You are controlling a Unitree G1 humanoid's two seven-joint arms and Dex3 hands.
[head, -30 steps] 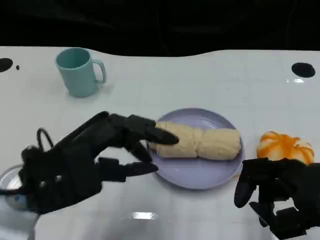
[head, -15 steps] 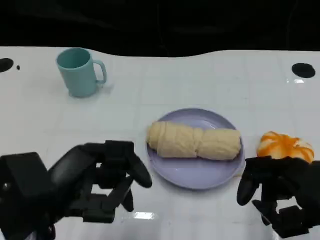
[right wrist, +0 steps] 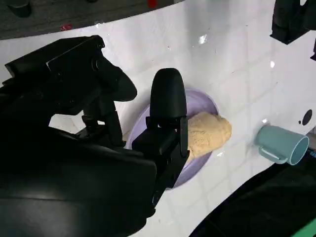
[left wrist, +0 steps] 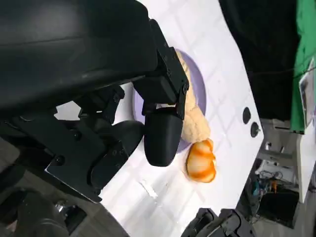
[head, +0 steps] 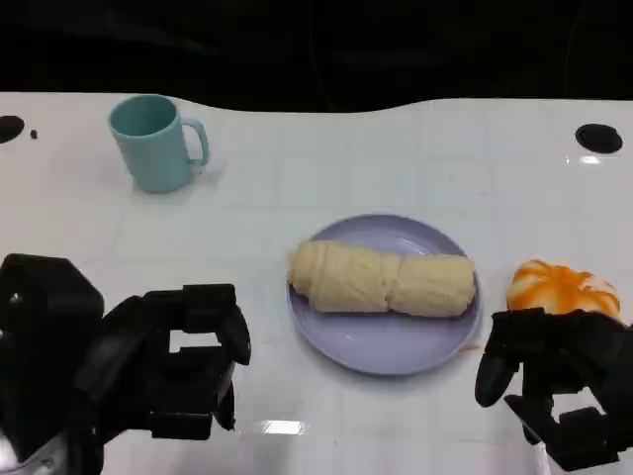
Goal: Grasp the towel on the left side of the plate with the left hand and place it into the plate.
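Observation:
The cream towel (head: 381,279) lies rolled up across the lilac plate (head: 396,351) at the table's middle; it also appears in the left wrist view (left wrist: 196,126) and the right wrist view (right wrist: 207,133). My left hand (head: 163,371) hovers at the lower left, well clear of the plate's left rim, with its fingers curled shut and holding nothing. My right hand (head: 549,381) sits at the lower right, just off the plate's right rim, also holding nothing.
A teal cup (head: 153,142) stands at the back left. An orange-and-white striped object (head: 559,287) lies right of the plate, just beyond my right hand. Black round marks (head: 598,138) dot the far corners of the white table.
My left hand has drawn back from the towel's left end toward the lower left and its fingers have bent in. The towel stays on the plate. The right hand has hardly moved.

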